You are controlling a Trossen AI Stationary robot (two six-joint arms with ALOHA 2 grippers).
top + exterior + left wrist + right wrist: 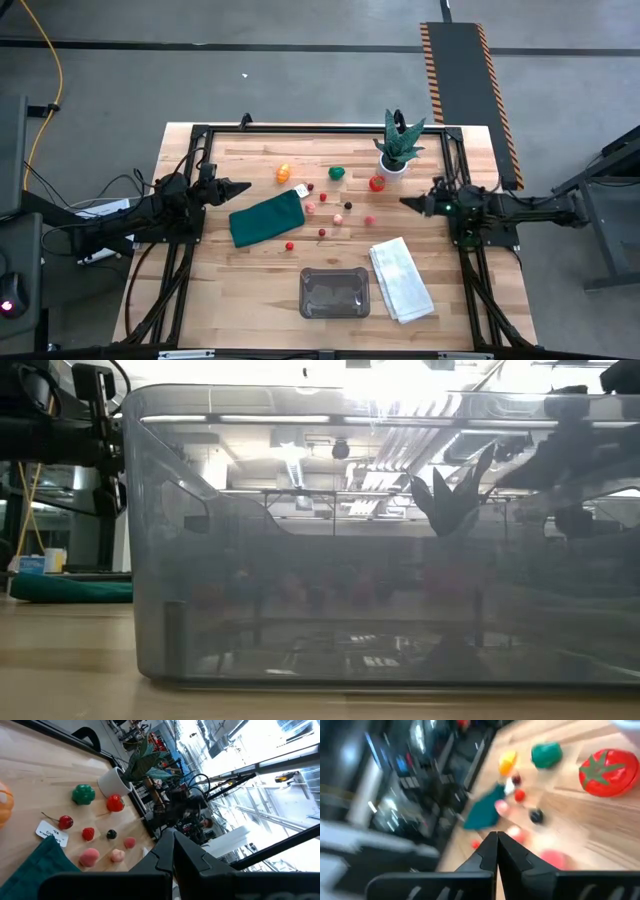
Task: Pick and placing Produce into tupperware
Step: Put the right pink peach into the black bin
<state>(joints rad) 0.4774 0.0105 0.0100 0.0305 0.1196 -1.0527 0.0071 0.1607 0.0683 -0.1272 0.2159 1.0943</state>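
- The worktop (pixel 200 300) has bare wood along its left side.
- The clear greyish tupperware (pixel 334 292) sits near the front edge, long axis left to right, beside a folded white towel (pixel 401 279).
- Small toy produce (pixel 338 213) lies scattered mid-worktop between a dark green cloth (pixel 267 218) and a potted plant (pixel 398 145).
- The left end effector (pixel 241 187) and right end effector (pixel 406 202) are closed, empty, pointing inward.

Clear glossy plastic tupperware (pixel 335 292) on wood-plank table (pixel 250 290).

You see even, soft overhead light on the table (pixel 330 240). Ceiling glare washes the tupperware (pixel 380 540) wall in the low view. The right wrist view is motion-blurred.
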